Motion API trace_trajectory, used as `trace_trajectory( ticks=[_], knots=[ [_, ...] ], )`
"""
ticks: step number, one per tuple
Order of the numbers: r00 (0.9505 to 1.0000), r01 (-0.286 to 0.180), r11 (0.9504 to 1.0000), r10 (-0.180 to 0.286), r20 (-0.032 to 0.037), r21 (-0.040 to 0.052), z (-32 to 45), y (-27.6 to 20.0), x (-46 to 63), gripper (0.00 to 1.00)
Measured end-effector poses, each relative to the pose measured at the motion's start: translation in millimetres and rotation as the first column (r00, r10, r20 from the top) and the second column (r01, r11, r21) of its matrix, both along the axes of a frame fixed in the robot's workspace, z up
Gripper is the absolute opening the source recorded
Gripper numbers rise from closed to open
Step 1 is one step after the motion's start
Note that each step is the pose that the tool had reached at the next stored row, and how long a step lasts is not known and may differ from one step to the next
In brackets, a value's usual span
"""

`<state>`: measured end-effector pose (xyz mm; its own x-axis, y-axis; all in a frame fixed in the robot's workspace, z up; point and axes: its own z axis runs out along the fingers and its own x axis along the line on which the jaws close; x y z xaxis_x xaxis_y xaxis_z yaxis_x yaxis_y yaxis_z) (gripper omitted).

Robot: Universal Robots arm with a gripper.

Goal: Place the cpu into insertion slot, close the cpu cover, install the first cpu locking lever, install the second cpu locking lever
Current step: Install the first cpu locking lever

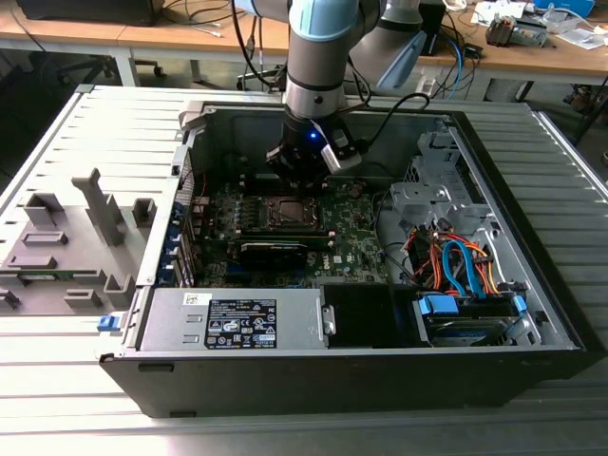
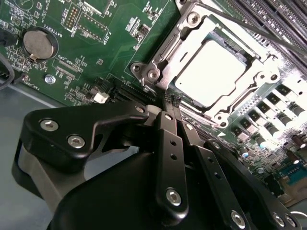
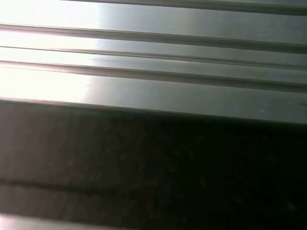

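Note:
The cpu (image 2: 208,72) lies in the insertion slot (image 2: 240,103) with its pale metal face showing through the window of the cpu cover (image 2: 182,48), which lies flat over it. A thin lever rod (image 2: 259,32) runs along the socket's far side. My gripper (image 2: 171,100) is shut, its black fingertips (image 2: 166,99) pressed together right at the socket's corner, beside a screw boss (image 2: 153,74). In the exterior view the gripper (image 1: 296,180) hangs just above the socket (image 1: 290,211) on the green motherboard.
Long black memory slots (image 2: 268,14) flank the socket. A coin battery (image 2: 40,42) sits on the board. A black card (image 1: 275,252), the power supply (image 1: 237,318) and a drive bay with orange and blue cables (image 1: 456,266) crowd the case. Grey fixtures (image 1: 85,228) stand outside.

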<state>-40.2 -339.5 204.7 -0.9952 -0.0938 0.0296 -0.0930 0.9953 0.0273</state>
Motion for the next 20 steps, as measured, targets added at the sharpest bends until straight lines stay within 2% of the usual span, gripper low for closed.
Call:
trace_trajectory(
  ticks=[10,14,20],
  knots=[
    [1.0000,0.000,1.0000,0.000,0.0000,-0.0001,-2.9,0.0,2.5,0.11],
    [1.0000,0.000,1.0000,0.000,0.0002,0.0000,-3.2,1.5,2.7,0.11],
    [1.0000,0.000,1.0000,0.000,0.0002,0.0002,0.6,1.9,2.7,0.11]
  ],
)
